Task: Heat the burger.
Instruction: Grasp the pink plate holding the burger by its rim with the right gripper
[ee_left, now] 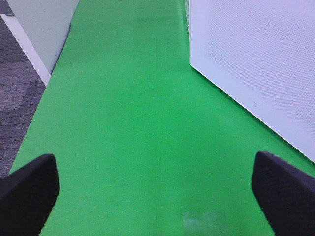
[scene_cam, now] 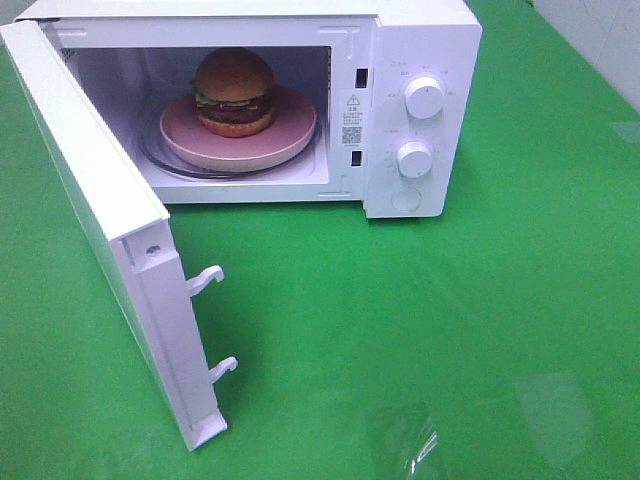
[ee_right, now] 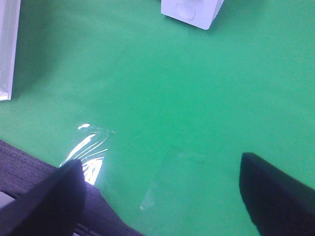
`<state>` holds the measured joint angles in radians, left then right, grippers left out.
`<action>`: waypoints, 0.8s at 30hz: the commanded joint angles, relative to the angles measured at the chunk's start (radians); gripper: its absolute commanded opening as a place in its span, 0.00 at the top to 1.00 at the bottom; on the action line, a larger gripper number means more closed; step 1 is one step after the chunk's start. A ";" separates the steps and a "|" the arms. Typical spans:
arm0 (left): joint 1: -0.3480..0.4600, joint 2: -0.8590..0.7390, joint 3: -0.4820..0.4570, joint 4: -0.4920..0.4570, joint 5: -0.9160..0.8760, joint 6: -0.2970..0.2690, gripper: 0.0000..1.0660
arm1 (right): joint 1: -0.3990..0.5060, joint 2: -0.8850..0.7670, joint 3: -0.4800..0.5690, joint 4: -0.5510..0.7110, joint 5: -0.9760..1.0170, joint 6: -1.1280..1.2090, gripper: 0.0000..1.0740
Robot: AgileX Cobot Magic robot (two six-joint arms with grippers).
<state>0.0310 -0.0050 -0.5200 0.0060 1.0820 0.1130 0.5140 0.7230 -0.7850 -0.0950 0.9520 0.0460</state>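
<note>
The burger [scene_cam: 234,90] sits on the pink plate [scene_cam: 290,135] inside the microwave [scene_cam: 425,30], in the upper middle of the high view. The door [scene_cam: 90,160] stands wide open, swung out toward the lower left. The left jaws and the right jaws are both spread wide and hold nothing — each wrist view shows only green bench [scene_cam: 450,330] between the two dark tips. Neither arm shows in the high view.

The next job is probably shutting the door, and that is where trouble could start. A push close to the hinge, or a glancing one, might slide the whole microwave across the bench instead of swinging the door. A hard slam could topple the tall burger off its plate. The two latch hooks [scene_cam: 205,280] jut from the door's edge — a jaw could snag there. If the door stops short of latching, turning the upper knob [scene_cam: 424,98] or the lower knob [scene_cam: 413,158] would likely heat nothing, and a loose grip may slip on these smooth, round knobs.
</note>
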 commanded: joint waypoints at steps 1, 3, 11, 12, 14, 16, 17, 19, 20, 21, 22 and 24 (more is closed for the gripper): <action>-0.001 -0.018 0.002 -0.006 -0.013 -0.001 0.06 | -0.002 -0.006 -0.008 -0.008 0.007 -0.023 0.27; -0.001 -0.018 0.002 -0.006 -0.013 -0.001 0.06 | -0.002 -0.006 -0.008 -0.009 0.002 -0.040 0.28; -0.001 -0.018 0.002 -0.006 -0.013 -0.001 0.06 | -0.002 -0.006 -0.008 -0.080 -0.074 -0.356 0.29; -0.001 -0.018 0.002 -0.006 -0.013 -0.001 0.06 | -0.002 -0.006 -0.008 -0.080 -0.074 -0.356 0.29; -0.001 -0.018 0.002 -0.006 -0.013 -0.001 0.06 | -0.002 -0.006 -0.008 -0.089 -0.104 -0.468 0.29; -0.001 -0.018 0.002 -0.006 -0.013 -0.001 0.06 | -0.002 -0.006 -0.008 -0.087 -0.140 -0.603 0.29; -0.001 -0.018 0.002 -0.006 -0.013 -0.001 0.06 | -0.002 -0.006 -0.008 -0.087 -0.173 -0.744 0.29; -0.001 -0.018 0.002 -0.006 -0.013 -0.001 0.06 | -0.002 -0.006 -0.008 -0.087 -0.196 -0.869 0.29; -0.001 -0.018 0.002 -0.006 -0.013 -0.001 0.06 | -0.002 -0.006 -0.008 -0.087 -0.196 -0.869 0.29; -0.001 -0.018 0.002 -0.006 -0.013 -0.001 0.06 | -0.002 -0.006 -0.008 -0.087 -0.205 -0.955 0.29; -0.001 -0.018 0.002 -0.006 -0.013 -0.001 0.06 | -0.002 -0.002 -0.008 -0.089 -0.206 -1.045 0.29; -0.001 -0.018 0.002 -0.006 -0.013 -0.001 0.06 | -0.002 -0.001 -0.008 -0.091 -0.206 -1.074 0.29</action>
<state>0.0310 -0.0050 -0.5200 0.0060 1.0820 0.1130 0.5140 0.7190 -0.7850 -0.1800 0.7580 -0.9060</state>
